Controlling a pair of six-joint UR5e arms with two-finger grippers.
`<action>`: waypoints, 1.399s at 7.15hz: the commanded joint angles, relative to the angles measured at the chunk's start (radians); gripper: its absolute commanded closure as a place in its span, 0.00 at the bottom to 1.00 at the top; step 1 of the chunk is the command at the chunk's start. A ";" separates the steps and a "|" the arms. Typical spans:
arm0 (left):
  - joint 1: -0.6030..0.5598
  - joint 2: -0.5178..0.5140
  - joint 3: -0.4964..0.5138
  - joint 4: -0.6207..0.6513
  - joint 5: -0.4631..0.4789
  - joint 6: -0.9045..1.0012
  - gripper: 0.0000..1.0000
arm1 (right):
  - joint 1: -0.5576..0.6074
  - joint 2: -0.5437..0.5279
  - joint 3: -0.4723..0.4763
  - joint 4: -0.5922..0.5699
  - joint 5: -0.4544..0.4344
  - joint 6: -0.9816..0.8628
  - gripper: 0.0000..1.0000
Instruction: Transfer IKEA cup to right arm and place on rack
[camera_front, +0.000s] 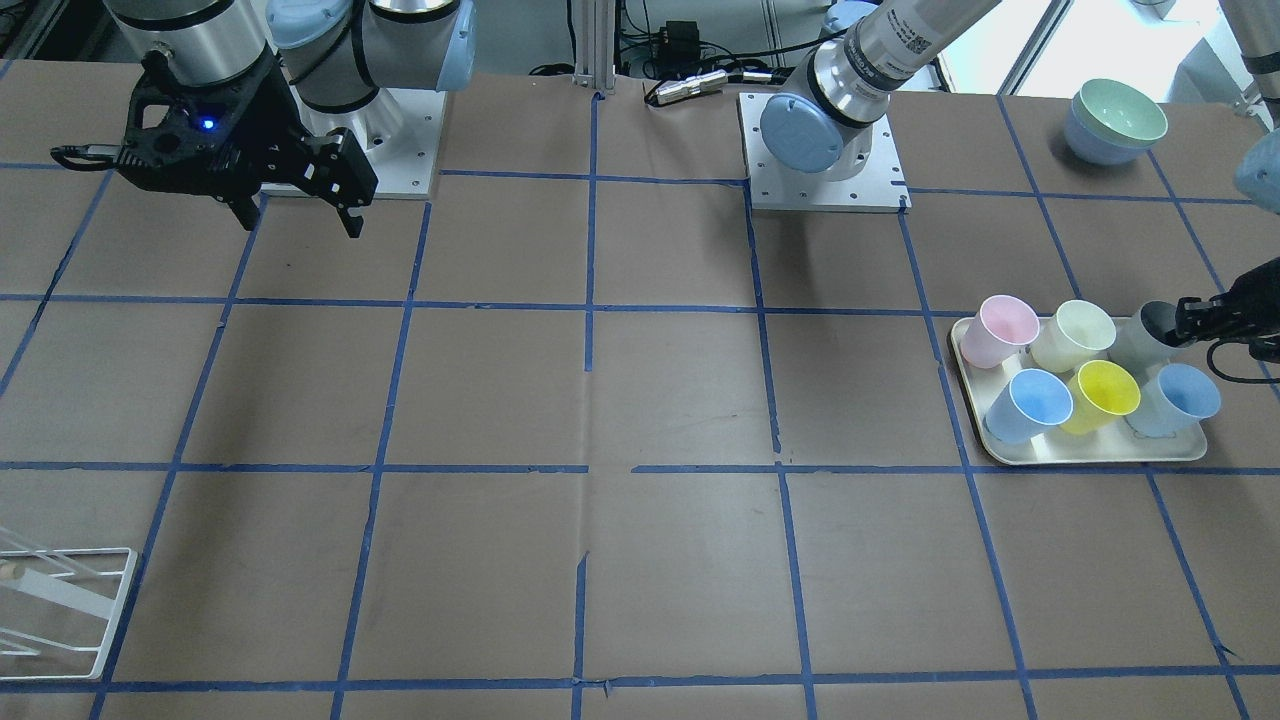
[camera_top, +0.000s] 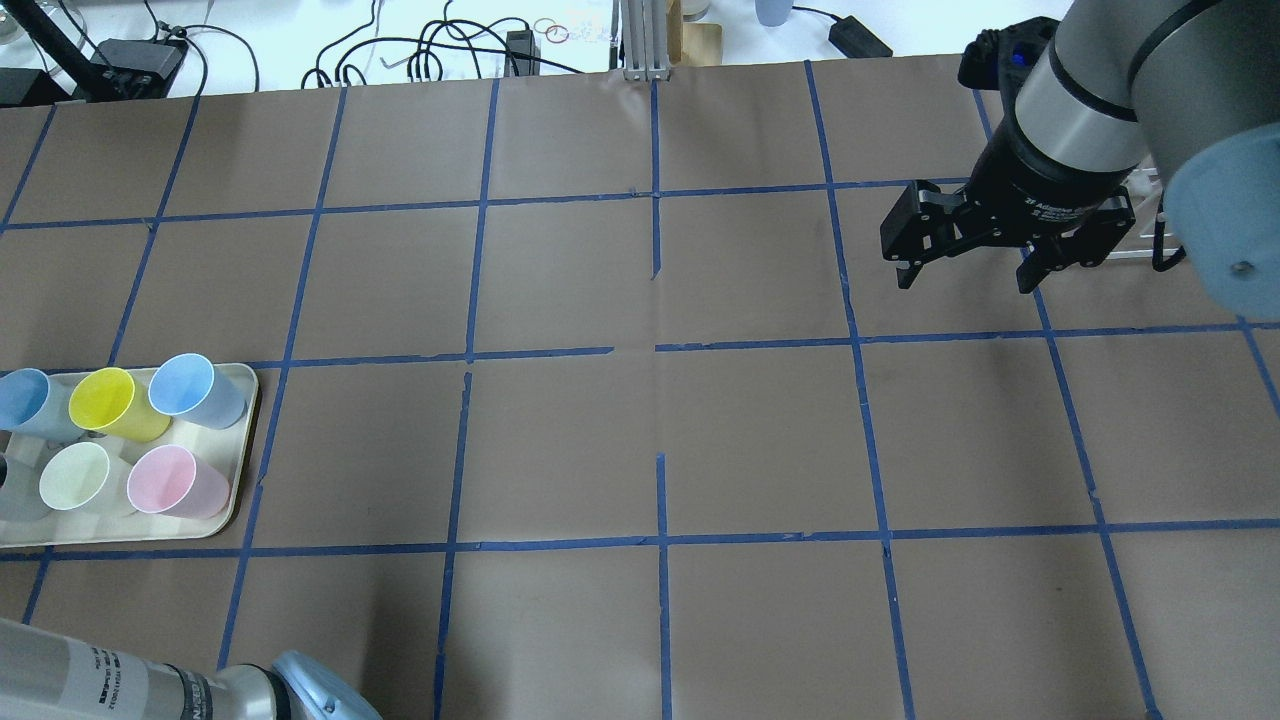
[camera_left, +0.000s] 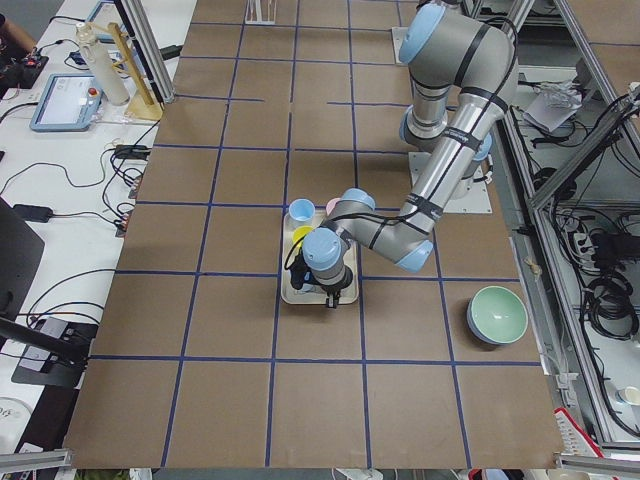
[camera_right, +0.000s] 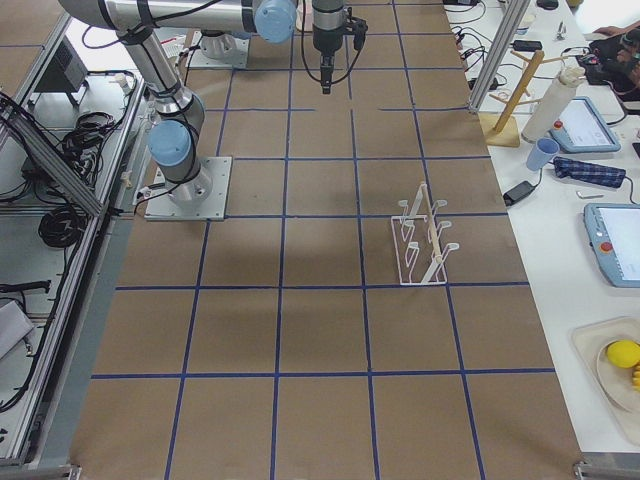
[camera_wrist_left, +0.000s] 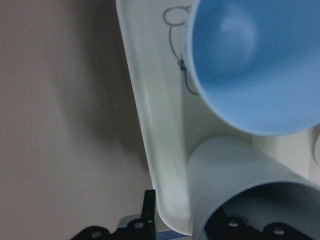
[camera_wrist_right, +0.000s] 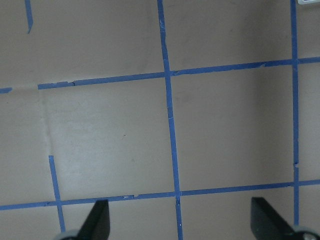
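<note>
None of the transfer is done yet: the IKEA cup (camera_front: 1140, 340) stands on the tray (camera_front: 1100, 452) at the frame's right edge. My left fingers (camera_front: 1200, 320) are at its rim, one seemingly inside, though I cannot tell whether they grip it. My right fingers (camera_front: 348, 205) hang wide apart and empty at upper left, so the lift, the handover and the rack (camera_front: 60, 600) at lower left are all left to do.
</note>
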 joint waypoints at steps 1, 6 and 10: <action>0.000 0.017 0.002 -0.009 -0.005 0.001 1.00 | 0.001 0.004 -0.005 -0.009 0.112 -0.006 0.00; -0.049 0.142 0.207 -0.406 -0.017 0.001 1.00 | -0.009 0.007 -0.014 -0.007 0.370 0.002 0.00; -0.189 0.303 0.260 -0.783 -0.405 -0.079 1.00 | -0.084 0.007 -0.001 0.019 0.888 -0.004 0.00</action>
